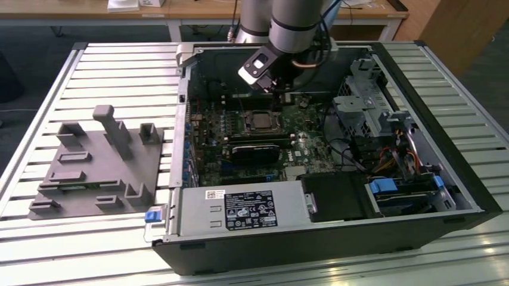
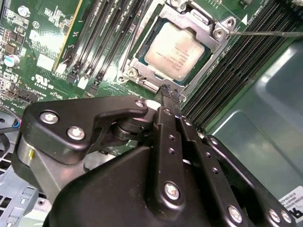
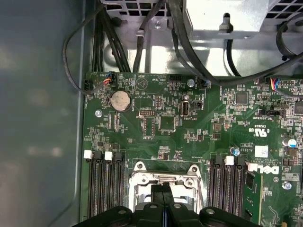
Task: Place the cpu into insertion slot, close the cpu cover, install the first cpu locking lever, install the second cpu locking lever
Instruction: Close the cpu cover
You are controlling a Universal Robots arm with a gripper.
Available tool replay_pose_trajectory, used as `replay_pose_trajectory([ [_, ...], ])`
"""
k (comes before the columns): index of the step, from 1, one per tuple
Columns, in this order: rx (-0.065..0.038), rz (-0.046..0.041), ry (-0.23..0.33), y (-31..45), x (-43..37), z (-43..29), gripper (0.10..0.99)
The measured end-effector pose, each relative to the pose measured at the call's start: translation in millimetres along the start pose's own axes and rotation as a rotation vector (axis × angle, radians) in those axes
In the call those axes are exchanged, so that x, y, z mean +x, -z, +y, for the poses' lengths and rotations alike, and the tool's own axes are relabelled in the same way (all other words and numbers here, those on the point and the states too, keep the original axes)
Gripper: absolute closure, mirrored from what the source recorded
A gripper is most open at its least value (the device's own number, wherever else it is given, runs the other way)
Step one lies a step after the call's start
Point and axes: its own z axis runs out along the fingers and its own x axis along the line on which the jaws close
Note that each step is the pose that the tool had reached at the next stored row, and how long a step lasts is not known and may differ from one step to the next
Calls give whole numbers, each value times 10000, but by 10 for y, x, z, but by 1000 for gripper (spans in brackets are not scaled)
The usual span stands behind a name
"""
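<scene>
Working from the big things down. A slatted metal bench (image 1: 95, 65) carries an open computer case (image 1: 318, 253) lying on its side. A grey moulded fixture (image 1: 87, 173) sits beside it at the exterior view's left. The arm (image 1: 294, 24) reaches down into the case. Inside are the green motherboard (image 3: 156, 123), a labelled power supply (image 1: 238, 211), and a black heatsink block (image 1: 254, 152) just beside the insertion slot (image 1: 247, 121).

Second wrist view: the cpu (image 2: 177, 51) sits in the slot, its pale top showing through the cut-out of the cpu cover (image 2: 198, 20), which lies down around it. The jaws are pressed together with nothing visible between them. Their tips are at the cover's edge, touching or just off it; cannot tell which. One thin locking lever (image 2: 265, 33) runs out from a cover corner across the memory slots (image 2: 246, 56); it looks unlatched to me.

Risks:
- The tips could slip sideways off that thin edge and rake the memory slots or the board.
- A free lever could spring.
- A push on a loose cover could shift the cpu.

Hidden or hard to make out:
- The contact point lies under the jaws' own bulk.
- Part of the slot is cut off in the first wrist view.
- The second lever is not made out.

Smallest thing noted: a coin cell (image 3: 119, 100).
</scene>
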Motion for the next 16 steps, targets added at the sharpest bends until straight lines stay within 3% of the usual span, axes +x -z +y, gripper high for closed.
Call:
replay_pose_trajectory([
  [10, 2, 0, 0, -46, -10, -44, 980],
  [16, 2, -1, 1, -63, -10, -165, 980],
])
